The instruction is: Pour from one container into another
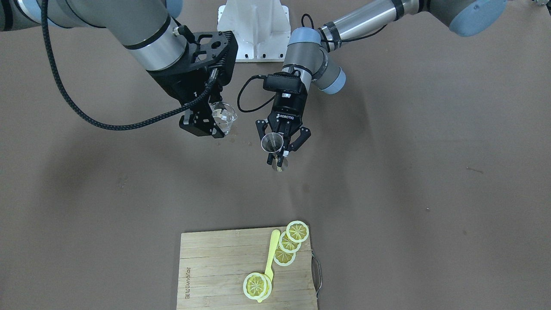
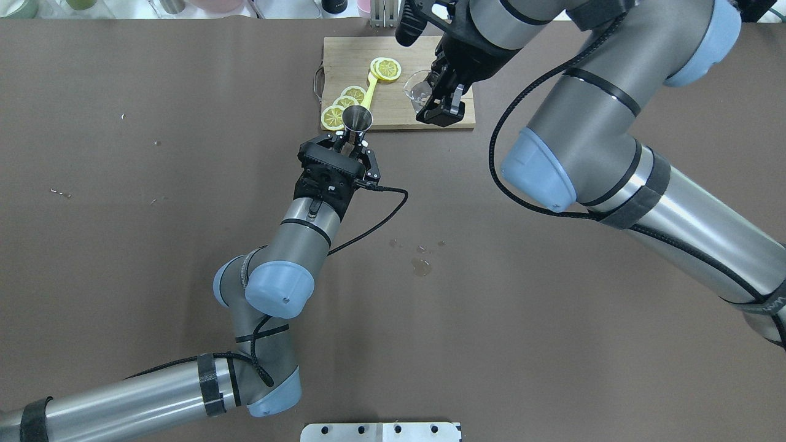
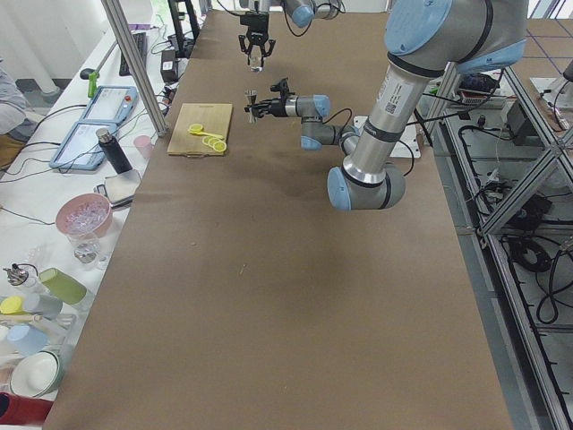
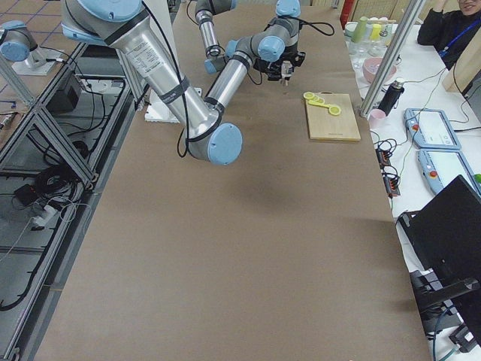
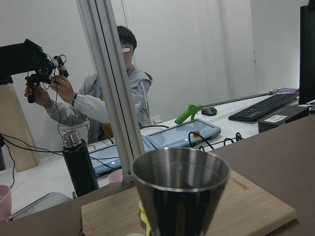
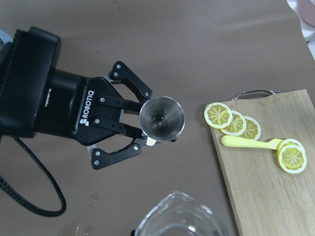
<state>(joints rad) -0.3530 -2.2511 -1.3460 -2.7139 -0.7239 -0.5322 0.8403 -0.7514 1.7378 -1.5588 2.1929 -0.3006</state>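
My left gripper [image 1: 278, 154] is shut on the narrow waist of the steel jigger [image 1: 272, 142] and holds it upright above the brown table, its open mouth [image 6: 162, 117] facing up. The jigger also fills the bottom of the left wrist view [image 5: 179, 191]. My right gripper [image 1: 214, 127] is shut on the clear glass cup [image 1: 224, 116], which hangs beside the jigger and higher, a short gap apart. In the right wrist view the cup's rim [image 6: 178, 216] shows at the bottom edge. I cannot tell what the cup holds.
A wooden cutting board [image 1: 215, 262] with lemon slices [image 1: 297, 231] and a yellow spoon [image 1: 271, 254] lies at the table's far edge. Small wet spots [image 2: 421, 266] mark the table. A person [image 5: 106, 101] sits behind a metal post past the table.
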